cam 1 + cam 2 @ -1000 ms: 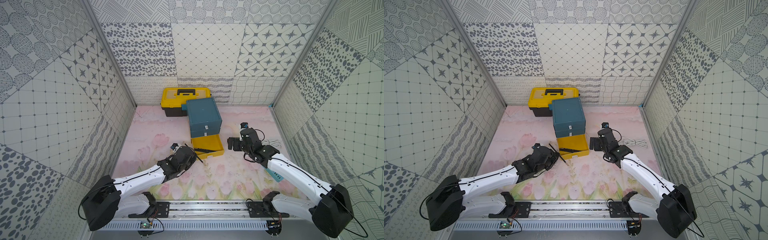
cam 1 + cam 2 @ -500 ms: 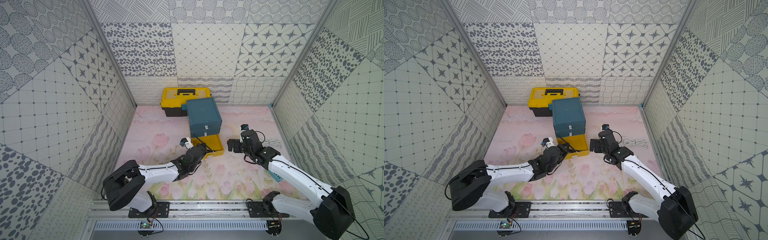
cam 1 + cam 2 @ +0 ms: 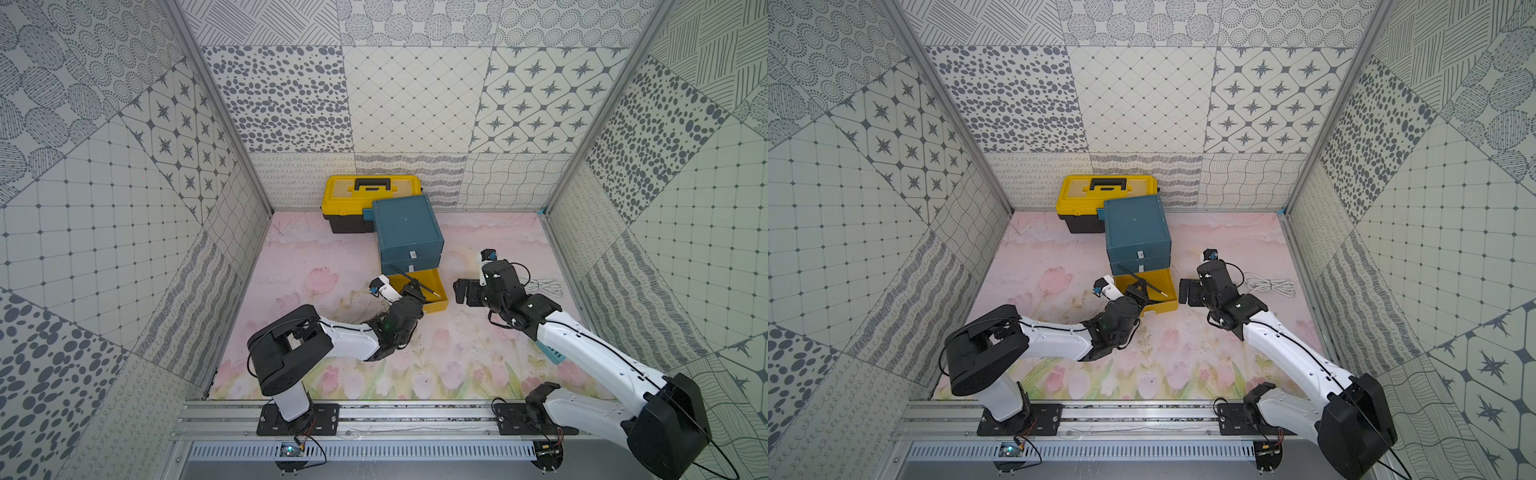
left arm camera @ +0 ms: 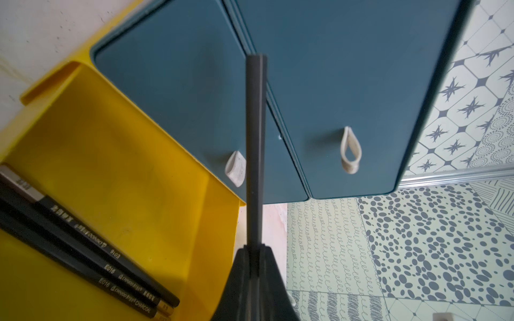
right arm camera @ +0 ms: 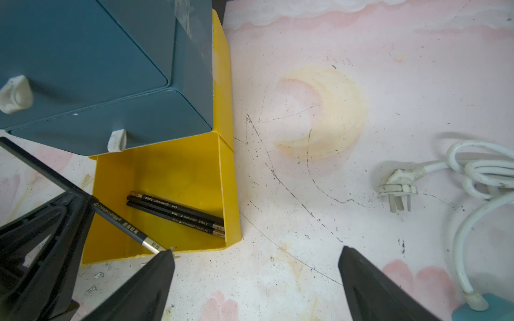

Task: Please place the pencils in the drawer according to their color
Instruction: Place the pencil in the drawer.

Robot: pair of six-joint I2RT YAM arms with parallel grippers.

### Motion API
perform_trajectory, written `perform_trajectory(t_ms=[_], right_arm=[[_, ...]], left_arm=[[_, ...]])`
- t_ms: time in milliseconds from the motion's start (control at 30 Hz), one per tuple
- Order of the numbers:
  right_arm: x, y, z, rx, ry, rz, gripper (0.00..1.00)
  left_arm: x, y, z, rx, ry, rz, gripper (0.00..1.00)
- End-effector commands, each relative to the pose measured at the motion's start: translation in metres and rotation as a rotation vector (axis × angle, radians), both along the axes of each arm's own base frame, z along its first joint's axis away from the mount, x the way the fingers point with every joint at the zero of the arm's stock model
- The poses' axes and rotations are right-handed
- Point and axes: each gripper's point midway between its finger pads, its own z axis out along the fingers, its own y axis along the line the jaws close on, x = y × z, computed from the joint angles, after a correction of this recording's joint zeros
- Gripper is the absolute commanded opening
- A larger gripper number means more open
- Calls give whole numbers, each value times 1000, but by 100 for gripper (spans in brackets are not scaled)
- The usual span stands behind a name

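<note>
The left gripper (image 3: pixel 413 286) is clamped on a black pencil (image 5: pixel 119 219), gripping it near the middle. It holds the pencil at a slant above the open yellow drawer (image 5: pixel 167 172), the lowest of three in the small blue cabinet (image 3: pixel 407 228). Three more black pencils (image 5: pixel 175 214) already lie side by side across the drawer near its front wall, so the colour match looks right. The two blue drawers above are shut.

The right gripper (image 5: pixel 256 250) hangs wide open and empty just to the right of the drawer. It holds nothing and does not steady the cabinet.

The main risk appears to be the pencil's angle. In both top views it crosses the drawer diagonally, with its back end reaching up toward the blue drawer fronts and its capped end near the front wall. If it is let go like this, it may bridge the rim and roll out onto the table. It may also end up propped against a wall and block the drawer from closing.

Lowering it without turning it first could knock the back end against the cabinet. That could twist the pencil in the grip or push the unheld cabinet backward.

The capped end also sits close to the right gripper's finger. Whether they touch cannot be told.
</note>
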Motion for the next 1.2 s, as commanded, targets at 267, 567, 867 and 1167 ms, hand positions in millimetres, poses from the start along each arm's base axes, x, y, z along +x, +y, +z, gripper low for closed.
perform_trajectory(t_ms=[267, 567, 867, 1167], right_arm=[[1, 4, 5, 45, -28, 9, 99], [1, 7, 6, 53, -28, 18, 99], [0, 7, 4, 60, -24, 19, 99], [-2, 13, 4, 80, -15, 47, 99]], left_arm=[[17, 1, -4, -50, -46, 146, 0], [14, -11, -33, -51, 57, 115, 16], [8, -14, -42, -12, 128, 108, 28], [2, -14, -21, 52, 101, 73, 31]])
